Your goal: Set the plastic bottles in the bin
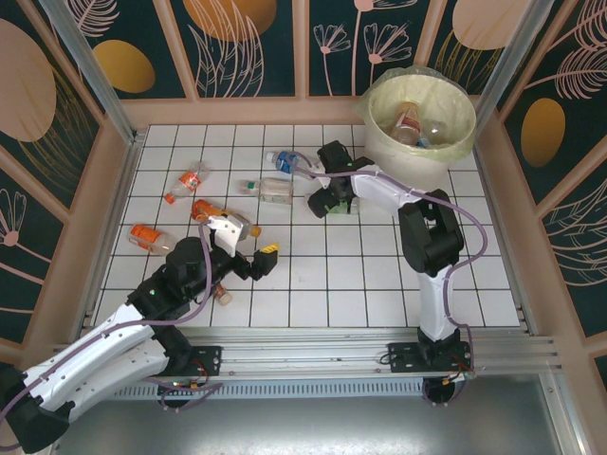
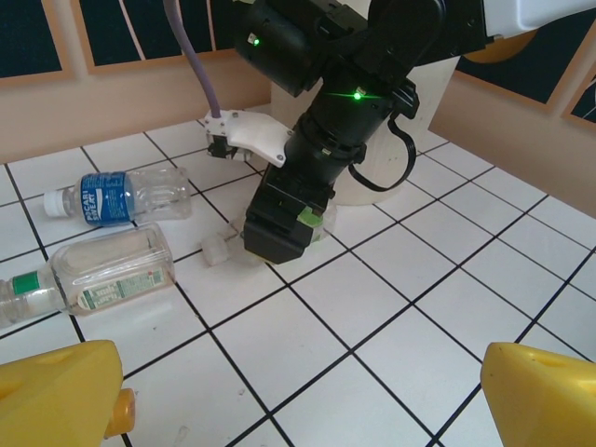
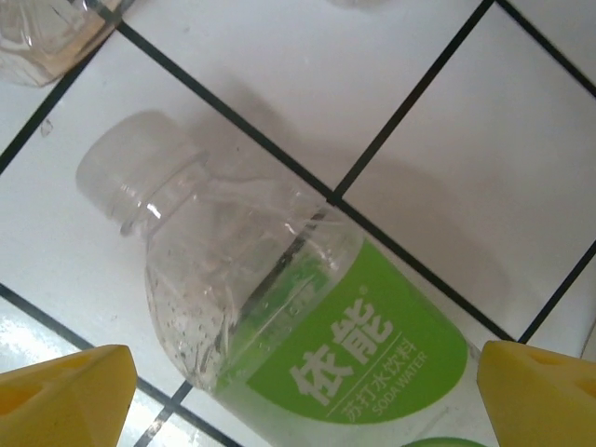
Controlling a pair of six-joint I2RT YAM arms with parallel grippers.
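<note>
Green-labelled bottle (image 3: 307, 317) lies on the white tabletop (image 3: 279, 56) between the right tool's (image 3: 298, 391) open yellow fingers (image 3: 65, 391); closing comes next. Left tool (image 2: 303, 400) hangs open, empty.

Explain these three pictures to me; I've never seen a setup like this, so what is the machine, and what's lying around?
These are two robot arms bolted at the near edge of a tiled table. The overhead picture looks down from behind them; the other two come from cameras on each wrist, with yellow fingertips at the bottom corners. The job is moving plastic bottles into the bin, which already has some inside. The right hand is lowered over a green-label bottle, its fingers open either side and not yet closed. The left hand is open and holds nothing. The left wrist picture shows the right arm, plus a blue-label bottle and a squarish bottle. More bottles, such as an orange-label bottle, lie left.
</note>
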